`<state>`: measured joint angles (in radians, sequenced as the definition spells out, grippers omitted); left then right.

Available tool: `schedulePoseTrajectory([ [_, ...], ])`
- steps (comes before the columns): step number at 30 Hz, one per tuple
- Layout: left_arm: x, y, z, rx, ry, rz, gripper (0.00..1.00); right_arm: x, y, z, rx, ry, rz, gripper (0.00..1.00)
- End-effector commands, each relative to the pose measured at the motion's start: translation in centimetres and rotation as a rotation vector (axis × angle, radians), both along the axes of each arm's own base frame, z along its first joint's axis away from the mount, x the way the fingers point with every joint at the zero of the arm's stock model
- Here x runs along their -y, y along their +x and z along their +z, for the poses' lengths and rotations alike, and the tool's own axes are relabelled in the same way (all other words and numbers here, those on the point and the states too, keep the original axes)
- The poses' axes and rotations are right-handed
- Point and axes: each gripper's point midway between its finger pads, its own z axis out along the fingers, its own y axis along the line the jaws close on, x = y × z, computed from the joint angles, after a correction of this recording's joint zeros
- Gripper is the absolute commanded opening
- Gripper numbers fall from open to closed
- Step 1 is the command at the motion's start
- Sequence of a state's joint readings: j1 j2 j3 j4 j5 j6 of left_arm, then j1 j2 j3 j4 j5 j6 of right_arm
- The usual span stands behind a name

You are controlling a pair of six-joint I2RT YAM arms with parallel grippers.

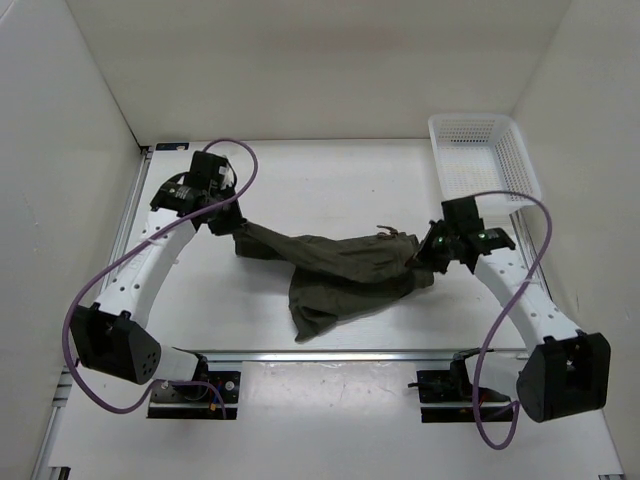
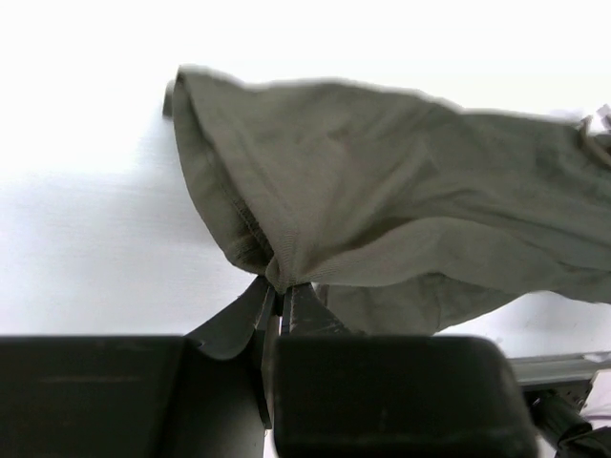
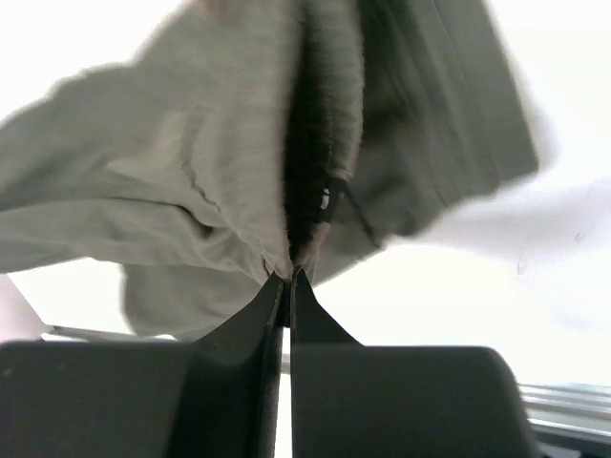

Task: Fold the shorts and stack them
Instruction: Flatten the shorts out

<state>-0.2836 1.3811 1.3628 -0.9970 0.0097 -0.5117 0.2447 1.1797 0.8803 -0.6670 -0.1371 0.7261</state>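
Arm bases [image 1: 190, 392], two, black, are fixed at the near edge of the table [image 1: 330, 180], just on the near side of a metal rail [image 1: 330, 354] that runs across it. One purple cable [image 1: 254, 167] loops along each arm.

Item: shorts [image 1: 340, 270], one pair, dark olive green, soft and wrinkled. They lie at the middle of the table, strung crosswise between the two tools. The left end is bunched narrow. The right end is broader and shows a gathered waistband edge. One loose part sags toward the near rail. Whether that part rests on the table or hangs just above it cannot be told.

Left tool [image 1: 228, 222]: over the left half of the table, jaws together and clamped on the left end of the shorts. In the left wrist view the fingertips [image 2: 305, 315] pinch a gathered fold, and the cloth fans out up and to the right from it.

Right tool [image 1: 428, 258]: over the right half of the table, jaws together and clamped on the right end of the shorts. In the right wrist view the fingertips [image 3: 253, 320] meet on the ribbed fabric edge.

Basket [image 1: 520, 165]: white, latticed plastic, at the far right corner of the table, apart from the shorts.
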Motion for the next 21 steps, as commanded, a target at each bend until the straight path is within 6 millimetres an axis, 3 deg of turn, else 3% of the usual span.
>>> schedulePoseTrajectory([
  [1, -1.5, 1.1, 5.8, 0.144, 0.011, 0.037, 0.11, 1.4, 1.8, 6.6, 0.175, -0.094, 0.029, 0.00],
  [2, -1.9, 1.2, 6.9, 0.167, 0.014, 0.040, 0.11, 1.6, 2.3, 8.2, 0.211, -0.105, 0.034, 0.00],
  [3, -2.6, 1.8, 9.7, 0.228, -0.007, 0.066, 0.11, 1.6, 3.3, 11.7, 0.297, -0.103, 0.031, 0.00],
  [5, -3.5, 2.0, 12.6, 0.284, -0.029, 0.090, 0.11, 2.3, 3.5, 15.1, 0.376, -0.129, 0.034, 0.00],
  [6, -4.5, 2.4, 14.2, 0.323, -0.045, 0.119, 0.11, 2.5, 4.1, 18.3, 0.458, -0.130, 0.021, 0.00],
  [7, -4.5, 2.4, 17.3, 0.398, -0.084, 0.110, 0.11, 2.6, 4.3, 19.7, 0.494, -0.130, 0.010, 0.00],
  [8, -4.8, 2.4, 18.8, 0.437, -0.096, 0.115, 0.11, 2.7, 4.3, 20.9, 0.522, -0.131, 0.014, 0.00],
  [9, -5.5, 2.2, 20.1, 0.465, -0.096, 0.135, 0.11, 2.6, 4.4, 23.5, 0.580, -0.118, 0.007, 0.00],
  [10, -5.6, 1.7, 23.1, 0.536, -0.121, 0.137, 0.11, 2.7, 4.4, 24.9, 0.617, -0.116, 0.009, 0.00],
  [11, -5.4, 1.2, 24.4, 0.564, -0.133, 0.127, 0.11, 2.5, 4.2, 26.3, 0.649, -0.101, 0.013, 0.00],
  [12, -5.9, 0.7, 25.6, 0.593, -0.132, 0.141, 0.11, 2.6, 3.8, 27.1, 0.664, -0.106, 0.020, 0.00],
  [13, -6.4, -0.9, 28.1, 0.657, -0.144, 0.159, 0.11, 2.8, 3.3, 29.5, 0.723, -0.105, 0.023, 0.00],
  [15, -7.2, -3.1, 30.5, 0.734, -0.146, 0.178, 0.11, 3.3, 1.9, 31.2, 0.759, -0.121, 0.038, 0.00],
  [16, -7.5, -4.2, 32.0, 0.782, -0.148, 0.184, 0.11, 3.8, 0.9, 33.1, 0.809, -0.126, 0.029, 0.00],
  [21, -8.5, -8.9, 34.2, 0.877, -0.131, 0.227, 0.11, 6.1, -4.4, 37.5, 0.946, -0.167, -0.005, 0.00],
])
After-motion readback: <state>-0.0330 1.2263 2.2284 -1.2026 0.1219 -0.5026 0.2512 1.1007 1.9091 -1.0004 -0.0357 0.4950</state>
